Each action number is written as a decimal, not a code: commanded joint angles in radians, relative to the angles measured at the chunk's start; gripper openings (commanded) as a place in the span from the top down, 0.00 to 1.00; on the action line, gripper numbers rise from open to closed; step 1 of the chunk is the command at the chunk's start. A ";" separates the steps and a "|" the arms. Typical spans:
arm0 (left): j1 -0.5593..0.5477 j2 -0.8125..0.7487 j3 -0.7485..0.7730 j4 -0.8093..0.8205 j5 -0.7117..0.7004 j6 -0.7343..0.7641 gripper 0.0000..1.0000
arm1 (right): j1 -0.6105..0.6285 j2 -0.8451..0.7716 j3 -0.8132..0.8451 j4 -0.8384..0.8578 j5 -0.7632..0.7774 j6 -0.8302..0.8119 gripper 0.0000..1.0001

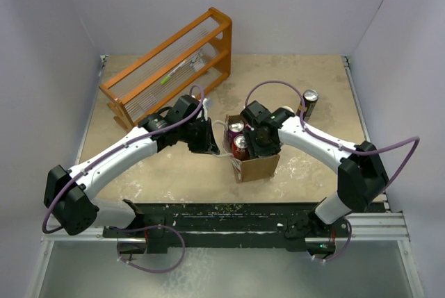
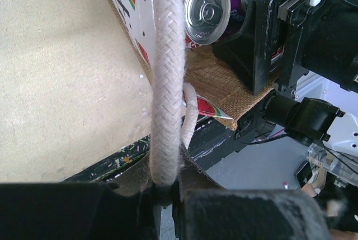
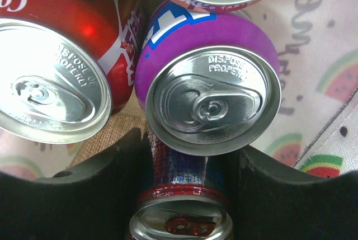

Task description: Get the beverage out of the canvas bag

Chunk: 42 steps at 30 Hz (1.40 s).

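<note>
Currently reaching down into canvas bag (image 1: 259,167) with right gripper (image 1: 254,143), jaws apart astride upright beverage can (image 3: 182,226) directly below, among other cans (image 3: 53,97); contact unresolved. Pinching white handle (image 2: 166,83) tight with left gripper (image 2: 166,196). Judged: lift straight up along vertical can axis.

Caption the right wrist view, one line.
Right pincer straddling a beverage in the canvas bag, beside purple can and red can.
</note>
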 commanded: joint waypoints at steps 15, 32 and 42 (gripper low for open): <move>0.005 -0.021 0.013 -0.017 0.008 0.025 1.00 | 0.012 -0.090 0.192 -0.111 -0.031 0.161 0.97; 0.007 -0.034 0.008 -0.032 0.002 0.038 1.00 | 0.010 -0.235 0.225 -0.146 -0.043 0.401 1.00; 0.005 -0.035 0.001 -0.030 0.011 0.037 1.00 | -0.002 -0.373 0.258 -0.137 0.059 0.535 1.00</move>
